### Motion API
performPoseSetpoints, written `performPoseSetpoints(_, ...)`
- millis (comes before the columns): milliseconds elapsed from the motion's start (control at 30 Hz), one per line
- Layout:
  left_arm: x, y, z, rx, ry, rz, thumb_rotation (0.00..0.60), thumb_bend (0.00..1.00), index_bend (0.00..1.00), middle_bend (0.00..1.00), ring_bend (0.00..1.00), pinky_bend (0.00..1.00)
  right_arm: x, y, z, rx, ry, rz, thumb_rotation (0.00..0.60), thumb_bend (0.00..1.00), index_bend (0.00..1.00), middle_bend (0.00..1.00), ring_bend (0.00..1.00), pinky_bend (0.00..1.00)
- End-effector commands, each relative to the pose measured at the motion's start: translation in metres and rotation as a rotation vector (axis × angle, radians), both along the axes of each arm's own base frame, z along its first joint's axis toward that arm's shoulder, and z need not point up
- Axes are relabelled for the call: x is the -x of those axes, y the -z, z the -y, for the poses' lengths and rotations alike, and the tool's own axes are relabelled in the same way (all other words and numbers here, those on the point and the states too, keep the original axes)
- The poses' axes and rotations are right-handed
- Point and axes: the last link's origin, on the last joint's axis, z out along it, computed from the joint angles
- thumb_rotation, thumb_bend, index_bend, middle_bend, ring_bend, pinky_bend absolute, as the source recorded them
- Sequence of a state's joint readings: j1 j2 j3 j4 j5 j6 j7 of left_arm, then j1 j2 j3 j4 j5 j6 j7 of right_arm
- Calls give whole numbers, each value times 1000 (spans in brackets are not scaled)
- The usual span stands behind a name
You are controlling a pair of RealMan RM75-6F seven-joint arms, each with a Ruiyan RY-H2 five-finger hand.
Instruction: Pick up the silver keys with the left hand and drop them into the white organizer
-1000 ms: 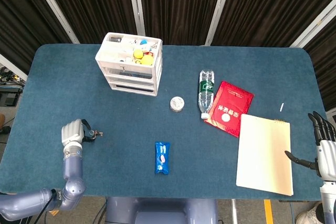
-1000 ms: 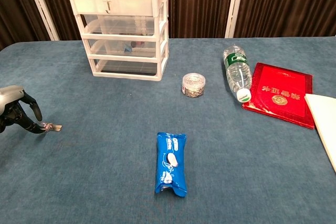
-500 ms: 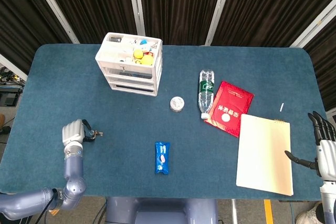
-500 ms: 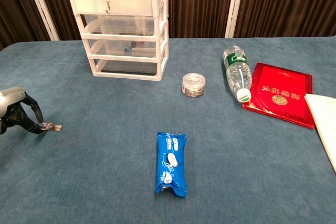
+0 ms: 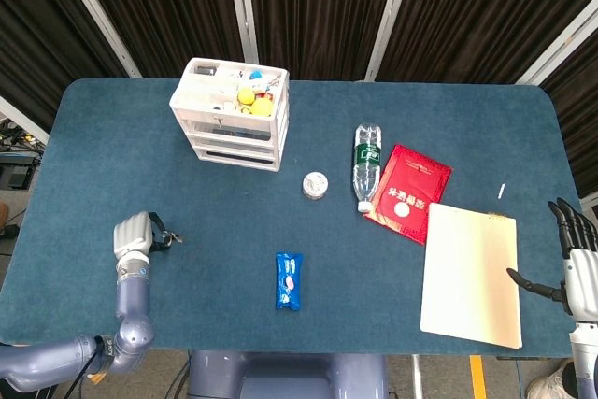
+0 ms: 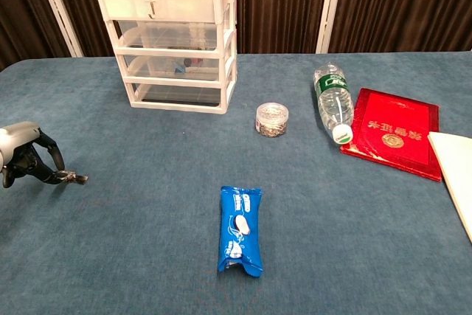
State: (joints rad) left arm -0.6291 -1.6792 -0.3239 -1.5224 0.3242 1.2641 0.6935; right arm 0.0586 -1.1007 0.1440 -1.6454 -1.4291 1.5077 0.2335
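The silver keys (image 6: 74, 178) lie low over the blue table near its left edge, also seen as a small dark shape, the keys (image 5: 172, 237), in the head view. My left hand (image 6: 23, 158) (image 5: 134, 234) curls over their near end and pinches them with its fingertips. The white organizer (image 5: 231, 111) (image 6: 173, 42), a three-drawer unit with an open top tray holding small items, stands far behind and to the right of that hand. My right hand (image 5: 577, 254) hangs at the table's right edge, fingers spread and holding nothing.
A blue snack packet (image 6: 240, 229) lies in the middle front. A small round jar (image 6: 271, 119), a clear bottle (image 6: 332, 101), a red booklet (image 6: 393, 132) and a beige folder (image 5: 470, 274) fill the right half.
My left hand has edged slightly toward the keys and its fingers have closed tighter on them; the keys look a little tilted. The right hand has not moved.
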Motion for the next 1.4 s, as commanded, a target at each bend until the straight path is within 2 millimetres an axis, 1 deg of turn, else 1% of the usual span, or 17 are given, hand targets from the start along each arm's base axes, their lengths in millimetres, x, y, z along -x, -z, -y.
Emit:
performPoseSetpoints(33,-1,-2,-1,-3,9,-3,600,392,514,958,846,723,0,0,0,0,1,0,600,65,3,0,0,0)
performPoseSetpoints(200,-11,-10,-7,-14,62,-23,600,392,514,957,846,723,0,0,0,0,2,1,600,65,2,0,0,0)
performPoseSetpoints(467,-39,-29,-19,-32,168,-60,600,391,516,958,846,722,0,1,0,-2,4,5,600,66,2,0,0,0)
performPoseSetpoints(633,-50,-34,-23,-26,207,-84,600,393,517,955,846,722,0,0,0,-1,6,5,600,65,3,0,0,0)
performPoseSetpoints(933,-76,-45,-36,-9,368,-189,600,391,516,953,845,722,0,0,0,1,9,6,600,65,3,0,0,0)
performPoseSetpoints(1067,-88,-49,-41,-1,490,-265,600,393,515,952,845,722,0,0,0,3,10,6,600,65,2,0,0,0)
performPoseSetpoints(1200,-96,-53,-45,-4,607,-334,600,391,515,954,845,722,0,0,0,3,9,6,600,65,3,0,0,0)
performPoseSetpoints(1400,-99,-59,-52,-29,787,-430,600,389,515,956,846,722,0,0,1,1,9,7,600,65,3,0,0,0)
